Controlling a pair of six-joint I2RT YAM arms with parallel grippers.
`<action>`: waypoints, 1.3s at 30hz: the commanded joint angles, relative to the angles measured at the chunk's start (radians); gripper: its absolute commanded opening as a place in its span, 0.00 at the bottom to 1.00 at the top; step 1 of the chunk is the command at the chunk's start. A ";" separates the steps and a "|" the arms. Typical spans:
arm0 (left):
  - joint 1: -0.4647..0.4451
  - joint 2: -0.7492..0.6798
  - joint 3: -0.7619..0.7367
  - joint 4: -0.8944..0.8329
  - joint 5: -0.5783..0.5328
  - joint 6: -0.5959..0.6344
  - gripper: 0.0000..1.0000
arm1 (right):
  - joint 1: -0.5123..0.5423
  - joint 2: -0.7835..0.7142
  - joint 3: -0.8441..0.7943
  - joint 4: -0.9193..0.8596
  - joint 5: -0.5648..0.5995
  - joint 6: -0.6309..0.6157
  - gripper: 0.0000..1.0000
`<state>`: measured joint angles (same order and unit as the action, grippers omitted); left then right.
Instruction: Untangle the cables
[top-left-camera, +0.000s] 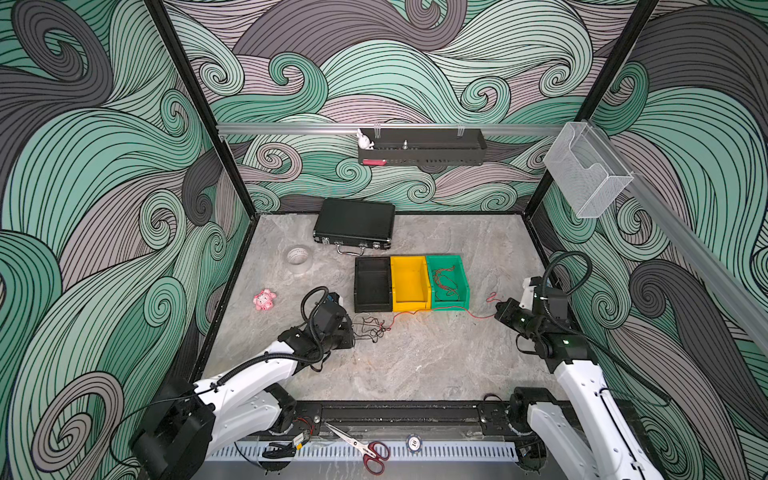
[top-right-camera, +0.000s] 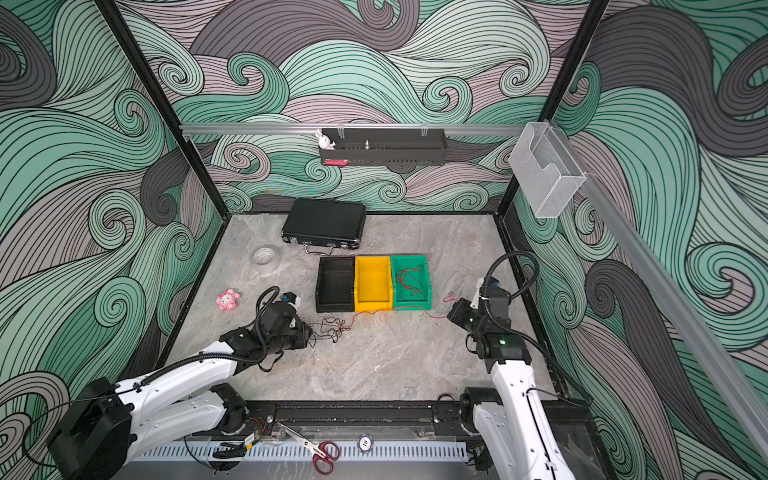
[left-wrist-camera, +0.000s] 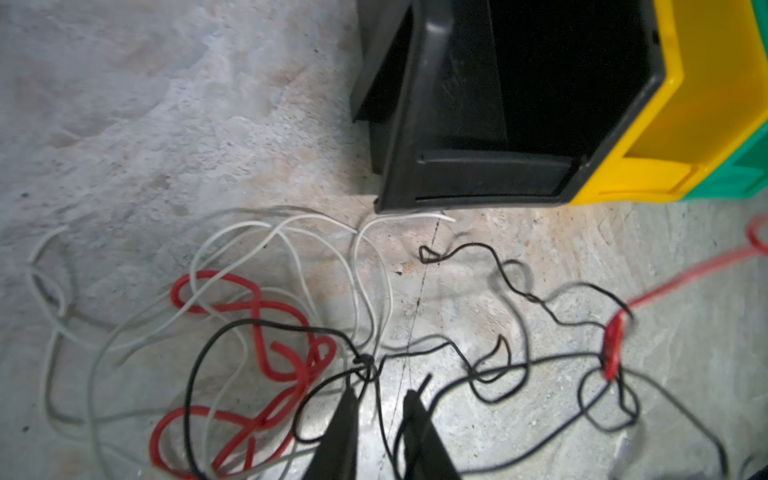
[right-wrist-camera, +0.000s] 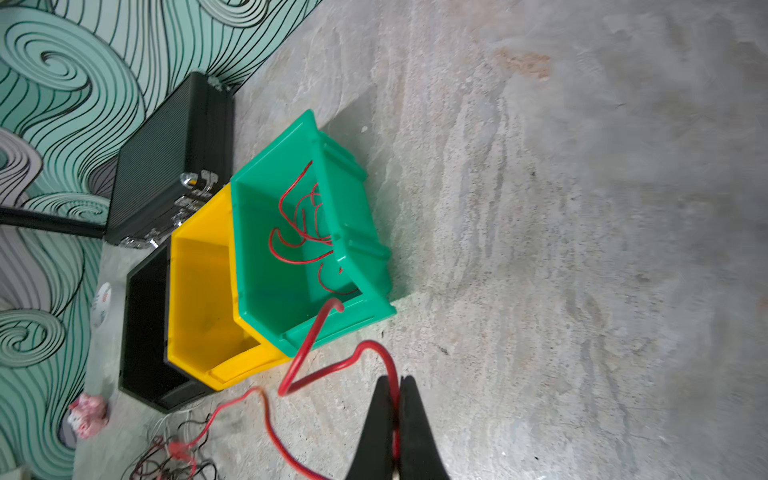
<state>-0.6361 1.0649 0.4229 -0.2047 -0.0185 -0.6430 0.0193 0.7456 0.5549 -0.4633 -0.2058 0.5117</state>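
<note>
A: Starting from both top views: how far along?

B: Partway, at a guess. Can see red loops (top-left-camera: 445, 282) (top-right-camera: 410, 281) lying inside the green bin (top-left-camera: 449, 305); nothing visible in the black bin (top-left-camera: 372, 286) or yellow bin (top-left-camera: 409, 286). Left to do: a tangle (top-left-camera: 372, 327) of black, white and red on the tabletop (top-left-camera: 415, 365), at 6 o'clock from the black bin, with a red cable (top-left-camera: 478, 317) stretched out of it toward 3 o'clock into the right pincer (top-left-camera: 497, 311).

A: Next, the left wrist?

B: Shows the left pincer (left-wrist-camera: 380, 397) narrowly parted over the tangle, clamping nothing, with a black strand loose in the gap. Shows white, black and red looped over one another, so unsorted.

A: And the right wrist?

B: Shows the right pincer (right-wrist-camera: 398, 380) pinched tight on the red cable, near the green bin. Looks caught in the tangle at the far end, so not free yet. Probably needs pulling clear and binning, then the black and white.
</note>
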 joint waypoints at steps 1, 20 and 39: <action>0.007 0.044 0.037 0.016 0.075 0.024 0.39 | 0.082 0.007 0.002 0.071 -0.073 0.017 0.01; -0.053 -0.015 0.148 -0.102 0.049 0.062 0.59 | 0.290 0.081 0.028 0.157 -0.025 0.056 0.02; -0.102 0.145 0.111 0.037 0.041 -0.011 0.55 | 0.289 0.056 0.024 0.157 -0.011 0.055 0.02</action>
<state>-0.7319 1.1824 0.5358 -0.1799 0.0708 -0.6231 0.3046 0.8165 0.5610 -0.3176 -0.2276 0.5613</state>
